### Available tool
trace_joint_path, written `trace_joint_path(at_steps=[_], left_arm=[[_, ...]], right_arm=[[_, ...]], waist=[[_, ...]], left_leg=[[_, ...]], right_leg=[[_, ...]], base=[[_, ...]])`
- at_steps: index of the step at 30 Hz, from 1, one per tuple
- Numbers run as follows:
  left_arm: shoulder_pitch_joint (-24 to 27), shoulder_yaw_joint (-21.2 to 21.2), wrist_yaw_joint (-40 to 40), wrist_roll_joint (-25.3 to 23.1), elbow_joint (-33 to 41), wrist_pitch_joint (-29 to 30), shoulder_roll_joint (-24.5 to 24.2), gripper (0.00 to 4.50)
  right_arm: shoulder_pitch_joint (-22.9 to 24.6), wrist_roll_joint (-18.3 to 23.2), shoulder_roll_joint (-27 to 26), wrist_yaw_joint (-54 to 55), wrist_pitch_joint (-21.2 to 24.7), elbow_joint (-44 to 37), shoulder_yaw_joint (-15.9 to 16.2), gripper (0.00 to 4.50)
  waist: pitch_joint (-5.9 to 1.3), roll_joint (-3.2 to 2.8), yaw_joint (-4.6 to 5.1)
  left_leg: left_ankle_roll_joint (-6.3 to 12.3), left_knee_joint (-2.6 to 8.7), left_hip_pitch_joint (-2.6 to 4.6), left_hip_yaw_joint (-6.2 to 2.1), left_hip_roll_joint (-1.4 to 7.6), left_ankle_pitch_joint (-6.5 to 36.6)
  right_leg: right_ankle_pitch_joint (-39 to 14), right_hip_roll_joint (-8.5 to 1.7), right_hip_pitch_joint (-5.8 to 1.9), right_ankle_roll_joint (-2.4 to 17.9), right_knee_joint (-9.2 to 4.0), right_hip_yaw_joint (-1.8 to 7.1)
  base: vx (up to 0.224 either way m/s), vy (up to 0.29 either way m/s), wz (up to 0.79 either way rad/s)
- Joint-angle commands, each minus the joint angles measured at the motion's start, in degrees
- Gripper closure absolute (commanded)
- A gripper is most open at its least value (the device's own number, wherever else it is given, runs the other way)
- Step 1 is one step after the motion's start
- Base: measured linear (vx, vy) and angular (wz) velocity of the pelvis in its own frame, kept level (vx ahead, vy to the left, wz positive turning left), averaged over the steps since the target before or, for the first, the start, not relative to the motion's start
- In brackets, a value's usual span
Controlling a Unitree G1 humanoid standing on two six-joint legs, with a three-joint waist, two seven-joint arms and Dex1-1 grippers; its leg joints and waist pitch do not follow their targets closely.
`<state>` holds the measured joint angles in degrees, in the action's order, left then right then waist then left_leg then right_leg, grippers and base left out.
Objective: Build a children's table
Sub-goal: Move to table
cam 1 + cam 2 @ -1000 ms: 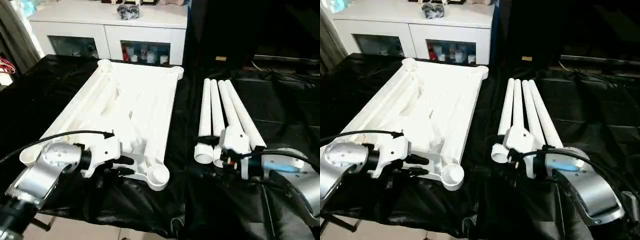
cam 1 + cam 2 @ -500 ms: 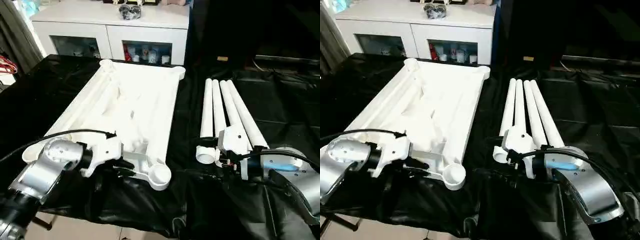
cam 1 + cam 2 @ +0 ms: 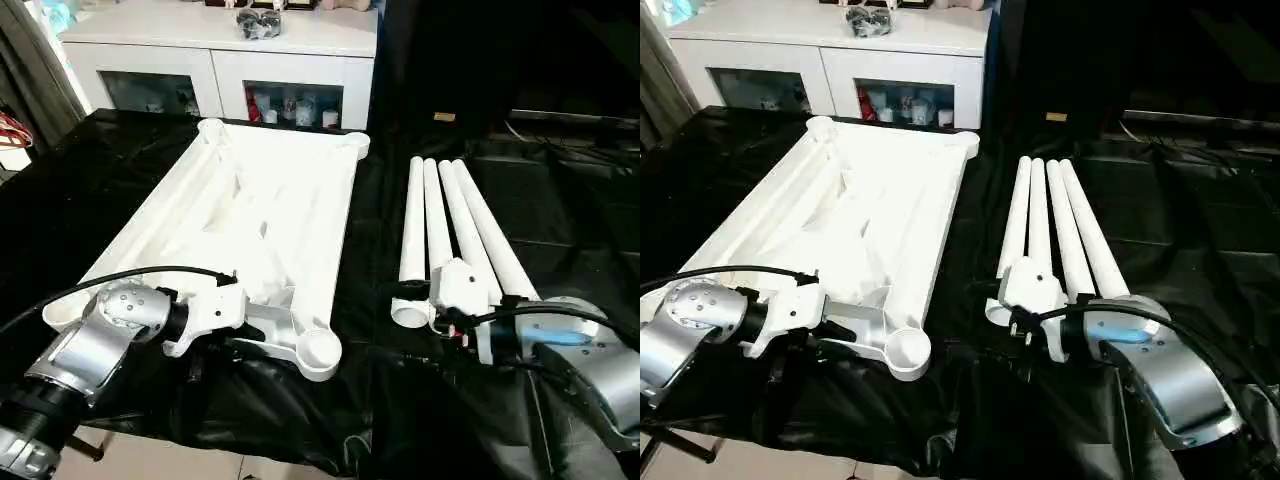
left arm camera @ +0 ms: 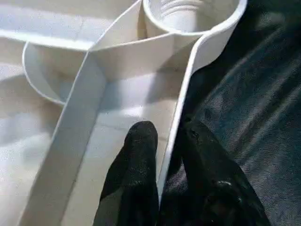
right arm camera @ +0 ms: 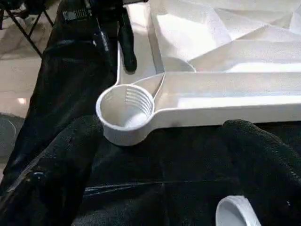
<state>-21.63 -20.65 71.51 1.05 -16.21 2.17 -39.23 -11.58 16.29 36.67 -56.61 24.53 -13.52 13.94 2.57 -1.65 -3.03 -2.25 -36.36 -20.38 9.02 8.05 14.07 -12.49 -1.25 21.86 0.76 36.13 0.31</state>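
Black worktop (image 3: 560, 230) | we are straddling tabletop (image 3: 260, 220) rim with left hand (image 4: 162, 188) | right hand (image 5: 160, 188) gaping over legs (image 3: 450, 220) | thin rim risking slipping.

The tabletop (image 3: 262, 215) looks like smooth white moulded plastic with a soft sheen, its ribs and rim thin-walled; the near corner socket (image 5: 125, 112) has fine ridges cut into its inner wall. The four legs (image 3: 447, 228) are smooth white tubes of what seems the same plastic, faintly glossy. The cover (image 3: 80, 190) over the work table is a black sheet, shiny and creased, wrinkled like thin plastic film or coated cloth. The forearms (image 3: 1160, 372) are brushed silver metal with white plastic housings. The black fingers (image 4: 136, 174) of the left gripper (image 4: 162, 172) look matt and slightly rubbery. The cabinet (image 3: 225, 55) behind is smooth white with glass doors.
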Motion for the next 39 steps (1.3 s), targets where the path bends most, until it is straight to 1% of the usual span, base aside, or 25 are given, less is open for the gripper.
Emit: trace_joint_path(at_steps=[1,3,4,5,7,8,10,11,13,15,16,17,18,19,20,21,22,23,30,32,34,35,36,37,39], left_arm=[[-0.4,0.1,0.1,0.4,0.4,0.9,0.3,3.76],[0.1,0.6,0.1,1.3,1.6,1.6,0.5,4.02],[0.1,0.7,0.2,1.4,1.9,1.8,0.6,4.02],[0.6,1.2,-0.1,2.1,3.1,2.7,0.9,4.11],[1.6,1.9,-1.5,2.6,5.8,4.8,1.5,4.19],[2.3,2.1,-2.5,2.8,7.5,6.0,1.8,4.32],[3.2,2.3,-3.6,3.0,9.6,7.1,2.2,4.37],[3.7,2.5,-4.1,3.3,10.7,7.7,2.5,4.48],[4.4,2.8,-5.4,3.4,12.5,9.1,3.1,4.48],[5.5,3.2,-7.9,3.3,15.4,11.1,4.5,4.48],[5.9,3.3,-9.1,3.1,16.7,12.4,5.1,4.48],[6.5,3.4,-11.0,2.5,18.0,14.1,6.0,4.48],[6.7,3.5,-12.3,1.9,18.6,15.2,6.5,4.48],[6.8,3.4,-13.1,1.6,18.9,15.6,6.9,4.48],[7.1,3.4,-13.8,1.3,19.3,15.8,7.3,4.48],[7.2,3.5,-14.8,1.2,19.8,17.0,7.8,4.48],[7.3,3.6,-15.7,1.0,20.3,18.2,8.3,4.48],[7.4,3.6,-16.4,0.9,20.6,18.8,8.7,4.48],[7.2,3.9,-22.6,-1.7,22.1,26.1,10.7,4.48],[7.0,3.9,-23.0,-1.9,22.1,26.3,10.8,4.48],[6.8,3.7,-23.7,-2.0,22.3,27.0,10.8,4.48],[6.6,3.4,-24.3,-2.4,22.2,26.7,10.8,4.48],[6.5,3.1,-24.5,-2.9,21.6,24.8,10.8,4.48],[6.4,2.9,-24.4,-3.2,21.1,23.2,10.7,4.48],[6.1,2.2,-25.0,-4.5,18.5,16.7,10.2,4.48]], right_arm=[[-0.8,-0.2,-0.1,-0.1,-0.4,-0.2,0.1,0.0],[-0.7,-0.3,-0.2,0.0,-0.4,-0.4,0.2,0.0],[-0.7,-0.3,-0.2,0.0,-0.4,-0.4,0.2,0.0],[-0.6,-0.3,-0.3,0.0,-0.4,-0.4,0.3,0.0],[-0.4,-0.5,-0.4,0.1,-0.5,-0.5,0.4,0.0],[-0.4,-0.6,-0.5,0.1,-0.6,-0.5,0.4,0.0],[-0.3,-0.7,-0.6,0.3,-0.7,-0.4,0.5,0.0],[-0.4,-0.7,-0.7,0.3,-0.7,-0.4,0.6,0.0],[-0.3,-0.7,-0.6,0.3,-0.8,-0.5,0.5,0.0],[-0.3,-0.9,-0.7,0.4,-0.9,-0.3,0.6,0.0],[-0.4,-1.0,-0.7,0.4,-1.0,-0.3,0.6,0.0],[-0.5,-1.2,-0.9,0.4,-1.0,-0.1,0.7,0.0],[-0.6,-1.3,-1.0,0.4,-1.0,0.0,0.8,0.0],[-0.7,-1.3,-1.1,0.4,-1.1,0.1,0.8,0.0],[-0.7,-1.4,-1.1,0.4,-1.1,0.2,0.9,0.0],[-0.8,-1.4,-1.1,0.4,-1.1,0.3,0.9,0.0],[-0.9,-1.5,-1.2,0.4,-1.1,0.3,1.0,0.0],[-1.0,-1.5,-1.3,0.4,-1.1,0.4,1.0,0.0],[-1.9,-1.9,-2.2,0.5,-1.1,1.1,1.3,0.0],[-1.9,-1.9,-2.3,0.5,-1.1,1.1,1.4,0.0],[-2.0,-1.9,-2.4,0.6,-1.1,1.1,1.5,0.0],[-2.0,-2.0,-2.6,0.8,-1.1,1.2,1.6,0.0],[-2.1,-2.0,-2.7,0.8,-1.2,1.3,1.6,0.0],[-2.1,-2.0,-2.8,0.8,-1.2,1.4,1.6,0.0],[-2.3,-2.2,-3.0,1.0,-1.3,1.7,1.7,0.0]], waist=[[-2.63,-0.3,-0.03],[-2.6,-0.28,0.03],[-2.65,-0.3,0.06],[-2.65,-0.33,0.13],[-2.63,-0.14,0.37],[-2.68,-0.23,0.5],[-2.67,-0.18,0.72],[-2.61,-0.17,0.81],[-2.52,-0.06,0.88],[-2.44,-0.13,0.86],[-2.49,0.04,0.84],[-2.46,-0.05,0.81],[-2.45,-0.02,0.86],[-2.42,0.16,0.82],[-2.44,0.1,0.82],[-2.47,0.31,0.85],[-2.48,0.22,0.84],[-2.45,0.33,0.8],[-2.57,0.23,0.85],[-2.59,0.17,0.73],[-2.69,0.09,0.65],[-2.77,0.07,0.56],[-2.81,0.03,0.54],[-2.84,-0.11,0.5],[-2.82,-0.02,0.36]], left_leg=[[0.89,5.24,0.38,-1.9,4.93,7.0],[0.89,5.33,0.33,-1.94,4.99,7.0],[0.87,5.29,0.36,-1.94,5.03,6.9],[1.02,5.23,0.24,-1.94,4.98,6.5],[1.25,5.25,0.03,-1.99,4.96,6.0],[1.49,5.16,0.05,-2.0,5.04,5.4],[1.96,5.1,-0.07,-1.99,4.97,5.2],[2.19,5.12,-0.02,-1.96,4.93,5.3],[2.22,5.12,0.09,-1.87,4.94,6.1],[2.2,5.13,0.11,-1.92,5.0,6.3],[2.17,5.11,0.14,-1.88,5.06,6.2],[2.32,5.11,0.11,-1.89,5.07,5.8],[2.33,5.13,0.08,-1.89,5.11,5.8],[2.6,5.11,0.02,-1.9,5.05,5.5],[2.66,5.11,-0.04,-1.93,5.01,5.5],[2.84,5.08,-0.05,-1.9,4.97,5.2],[2.93,5.03,-0.05,-1.92,4.96,5.0],[3.16,4.96,-0.08,-1.89,4.91,4.8],[3.45,4.9,-0.24,-1.96,4.94,3.9],[3.61,4.79,-0.19,-1.9,4.91,3.5],[3.89,4.76,-0.26,-1.88,4.95,2.7],[4.09,4.72,-0.18,-1.87,5.02,2.3],[4.24,4.73,-0.13,-1.89,5.09,2.1],[4.44,4.7,-0.23,-1.86,5.08,2.0],[4.48,4.77,-0.25,-1.88,5.11,2.8]], right_leg=[[-5.0,-6.65,-2.33,14.7,-4.23,2.77],[-4.9,-6.64,-2.35,14.7,-4.18,2.73],[-4.5,-6.7,-2.37,14.8,-4.11,2.74],[-3.7,-6.76,-2.48,15.0,-4.06,2.77],[-3.1,-6.79,-2.66,15.2,-4.02,2.72],[-2.0,-6.79,-2.64,15.5,-3.92,2.7],[-1.7,-6.77,-2.76,15.6,-3.98,2.68],[-2.2,-6.67,-2.71,15.6,-4.11,2.63],[-3.8,-6.63,-2.6,15.5,-4.3,2.66],[-4.8,-6.63,-2.55,15.5,-4.38,2.64],[-4.9,-6.66,-2.6,15.5,-4.35,2.66],[-4.8,-6.63,-2.55,15.5,-4.38,2.64],[-4.7,-6.62,-2.58,15.5,-4.36,2.63],[-4.7,-6.62,-2.59,15.4,-4.44,2.59],[-4.7,-6.61,-2.62,15.4,-4.39,2.58],[-4.5,-6.56,-2.62,15.2,-4.41,2.54],[-4.3,-6.61,-2.64,15.2,-4.34,2.53],[-4.5,-6.63,-2.64,15.1,-4.43,2.53],[-3.9,-6.66,-2.77,14.9,-4.35,2.24],[-3.3,-6.64,-2.71,15.0,-4.38,2.16],[-1.7,-6.61,-2.76,15.1,-4.25,2.06],[-0.9,-6.56,-2.7,15.2,-4.15,1.97],[-0.4,-6.56,-2.67,15.2,-4.13,1.91],[0.4,-6.55,-2.67,15.4,-4.12,1.84],[0.4,-6.58,-2.69,15.2,-4.21,1.76]], base=[[0.0,0.0,0.0],[0.0,0.0,0.0],[0.0,0.0,0.0],[0.0,0.0,0.0],[0.0,0.0,0.0],[0.0,0.0,0.0],[0.0,0.0,0.0],[0.0,0.0,0.0],[0.0,0.0,0.0],[0.0,0.0,0.0],[0.0,0.0,0.0],[0.0,0.0,0.0],[0.0,0.0,0.0],[0.0,0.0,0.0],[0.0,0.0,0.0],[0.0,0.0,0.0],[0.0,0.0,0.0],[0.0,0.0,0.0],[0.0,0.0,0.0],[0.0,0.0,0.0],[0.0,0.0,0.0],[0.0,0.0,0.0],[0.0,0.0,0.0],[0.0,0.0,0.0],[0.0,0.0,0.0]])
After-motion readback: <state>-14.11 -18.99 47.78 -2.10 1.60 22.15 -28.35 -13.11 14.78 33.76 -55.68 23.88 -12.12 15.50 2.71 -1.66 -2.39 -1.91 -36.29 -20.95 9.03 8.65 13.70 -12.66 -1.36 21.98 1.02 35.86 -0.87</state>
